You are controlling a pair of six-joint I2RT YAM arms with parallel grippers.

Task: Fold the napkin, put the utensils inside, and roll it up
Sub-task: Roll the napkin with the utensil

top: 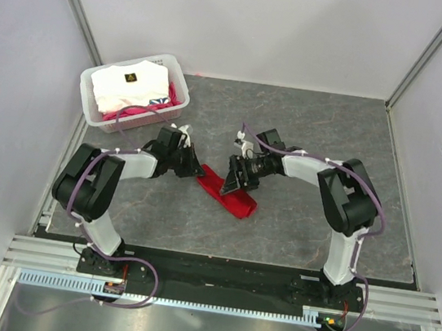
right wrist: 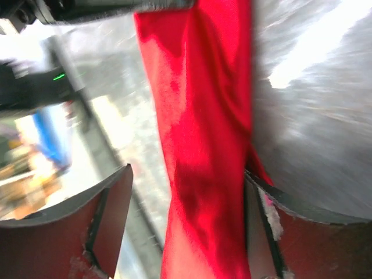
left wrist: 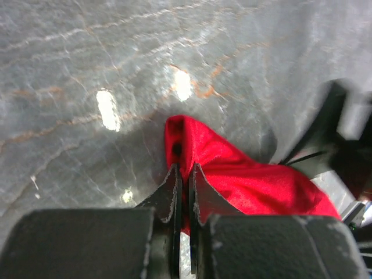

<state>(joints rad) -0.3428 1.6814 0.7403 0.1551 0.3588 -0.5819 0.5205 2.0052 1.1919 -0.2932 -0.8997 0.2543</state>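
Observation:
The red napkin lies in the middle of the table as a long narrow roll running diagonally. My left gripper is at its far-left end. In the left wrist view the jaws are shut, with the edge of the red napkin pinched between them. My right gripper stands open over the roll's middle. In the right wrist view the napkin runs between its spread fingers, and the right finger touches the cloth. The utensils are hidden.
A white plastic basket holding white and pink fabric stands at the back left, close to the left arm. Grey walls close off the table at the left, right and back. Both arm bases sit on the near rail.

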